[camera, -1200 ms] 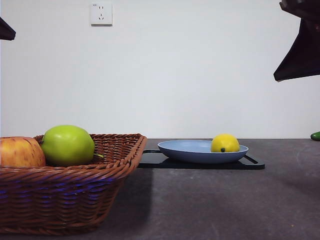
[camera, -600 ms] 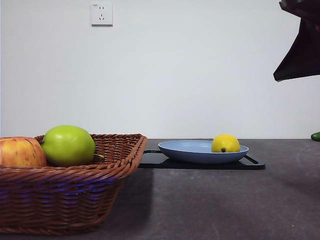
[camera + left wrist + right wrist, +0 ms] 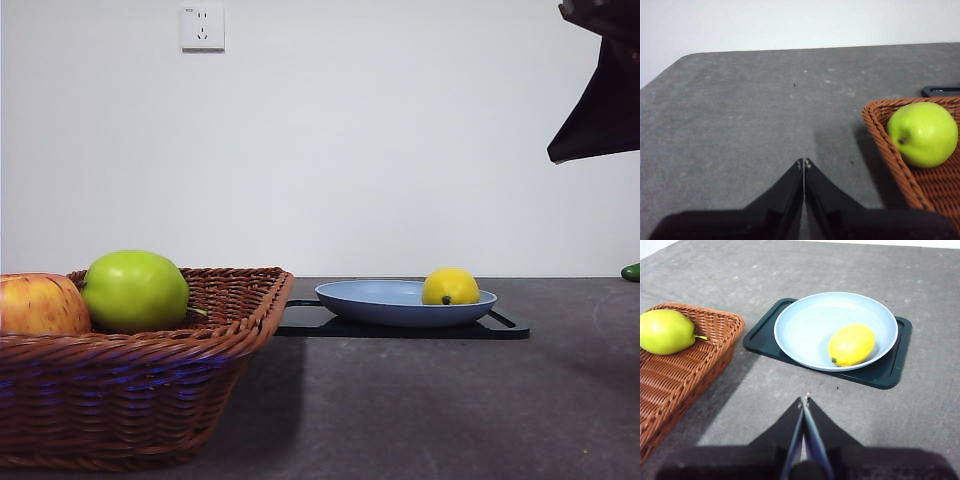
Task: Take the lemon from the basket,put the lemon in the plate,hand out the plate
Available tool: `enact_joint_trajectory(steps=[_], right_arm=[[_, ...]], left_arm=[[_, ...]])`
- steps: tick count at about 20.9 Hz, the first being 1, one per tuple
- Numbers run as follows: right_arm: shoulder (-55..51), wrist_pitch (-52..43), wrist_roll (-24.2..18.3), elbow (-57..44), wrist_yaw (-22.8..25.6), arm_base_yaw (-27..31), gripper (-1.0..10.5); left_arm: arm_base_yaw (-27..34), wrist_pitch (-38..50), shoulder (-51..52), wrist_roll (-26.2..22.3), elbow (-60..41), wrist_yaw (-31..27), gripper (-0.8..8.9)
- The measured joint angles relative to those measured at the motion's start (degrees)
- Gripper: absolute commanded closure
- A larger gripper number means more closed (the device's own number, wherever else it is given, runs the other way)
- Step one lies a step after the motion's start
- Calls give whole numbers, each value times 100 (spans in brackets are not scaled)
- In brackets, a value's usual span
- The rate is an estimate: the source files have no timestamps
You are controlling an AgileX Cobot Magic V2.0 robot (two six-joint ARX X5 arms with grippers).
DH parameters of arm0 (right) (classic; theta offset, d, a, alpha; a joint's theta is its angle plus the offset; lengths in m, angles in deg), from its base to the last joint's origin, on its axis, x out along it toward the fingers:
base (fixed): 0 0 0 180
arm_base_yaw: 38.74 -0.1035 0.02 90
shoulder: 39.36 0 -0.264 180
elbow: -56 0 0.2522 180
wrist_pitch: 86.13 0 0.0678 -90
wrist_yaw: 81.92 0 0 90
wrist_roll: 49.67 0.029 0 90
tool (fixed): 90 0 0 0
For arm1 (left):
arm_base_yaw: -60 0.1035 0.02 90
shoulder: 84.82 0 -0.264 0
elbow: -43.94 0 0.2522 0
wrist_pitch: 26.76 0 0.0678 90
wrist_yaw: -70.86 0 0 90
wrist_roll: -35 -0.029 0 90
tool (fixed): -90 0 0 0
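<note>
1. One small bright yellow lemon (image 3: 851,344) lies inside the wide pale blue round plate (image 3: 810,320), toward one side of it, its dark spot facing my right wrist camera; from the front, the lemon (image 3: 450,287) shows above the plate's (image 3: 375,297) low rim.
2. From my station I see the plate resting on a flat black rectangular tray (image 3: 888,373) on the grey table (image 3: 920,285).
3. Beside the tray, apart from it, stands the large brown woven wicker basket (image 3: 150,400), which holds a green apple (image 3: 135,291) and a red-yellow apple (image 3: 40,305) side by side.
4. My right gripper (image 3: 804,401) hangs above the table, well short of the plate, its two black jaws pressed together on nothing; in the front view I take the dark shape at the top right corner for this arm (image 3: 598,90).
5. My left gripper (image 3: 804,163) hovers over bare table beside the basket's (image 3: 890,155) corner, jaws likewise clenched and empty, with the green apple (image 3: 923,133) nearby inside the braided rim.
6. On the far wall I note a white power socket (image 3: 202,27), and a small green object (image 3: 631,271) sits at the table's right edge.
</note>
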Motion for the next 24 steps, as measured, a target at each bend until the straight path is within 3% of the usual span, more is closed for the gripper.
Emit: enact_joint_trajectory(steps=[19,21,24], right_arm=[[-258,249,-44,0,66,35,943],[-946,380,-382,-15,39,332,943],[-2024,289,-643,-446,-715,1368,944]], left_arm=[[0,-4,2,114,0,-4,805],[2,-2,2,114,0,-4,805],[2,-2,2,114,0,-4,805]])
